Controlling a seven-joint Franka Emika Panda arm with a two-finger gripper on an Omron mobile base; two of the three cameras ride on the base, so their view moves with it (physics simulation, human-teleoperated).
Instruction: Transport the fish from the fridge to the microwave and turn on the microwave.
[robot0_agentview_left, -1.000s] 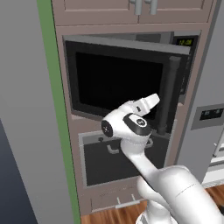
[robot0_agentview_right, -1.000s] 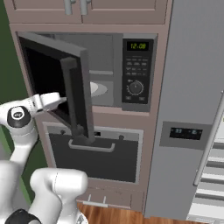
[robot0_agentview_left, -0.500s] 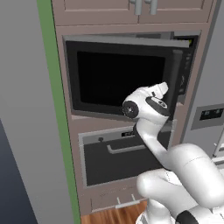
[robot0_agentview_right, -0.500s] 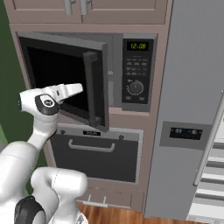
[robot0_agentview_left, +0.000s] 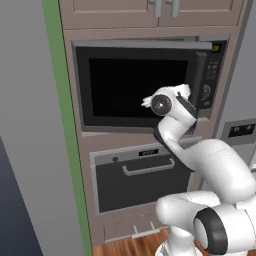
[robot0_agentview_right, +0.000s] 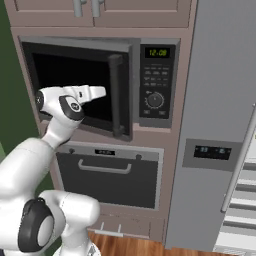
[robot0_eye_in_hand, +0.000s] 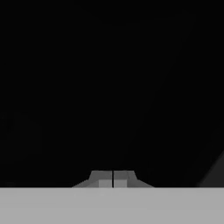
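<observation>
The microwave (robot0_agentview_right: 107, 82) sits built into the brown cabinet column (robot0_agentview_right: 186, 100), above the dark oven (robot0_agentview_right: 112, 172) with its horizontal handle. Its dark glass door (robot0_agentview_left: 137, 85) stands almost shut — in the right base view the edge with the vertical handle (robot0_agentview_right: 116, 95) is a little proud of the frame, just beside the control panel (robot0_agentview_right: 156, 82). That panel shows green digits at its top, rows of buttons below them and a round knob (robot0_agentview_right: 155, 100) near its lower edge.

The gripper (robot0_eye_in_hand: 113, 178) is pressed up against the door glass, near the door's handle side and at about mid-height; in the left base view the white hand (robot0_agentview_left: 170, 97) lies in front of the right part of the glass, and in the right base view it reaches from the left across the lower half of the door. In the hand view the two finger tips are together, with just a thin line between them and nothing held, and all beyond them is the black of the glass.

The fridge (robot0_agentview_right: 220, 125) stands to the right of the cabinet column — a tall grey front with a small dark display panel (robot0_agentview_right: 212, 151) at about oven height. At the lower right corner of the right base view its long bar handle (robot0_agentview_right: 239, 165) and some white shelves (robot0_agentview_right: 241, 200) show. The fish cannot be seen through the dark glass, so I cannot tell where it lies.
</observation>
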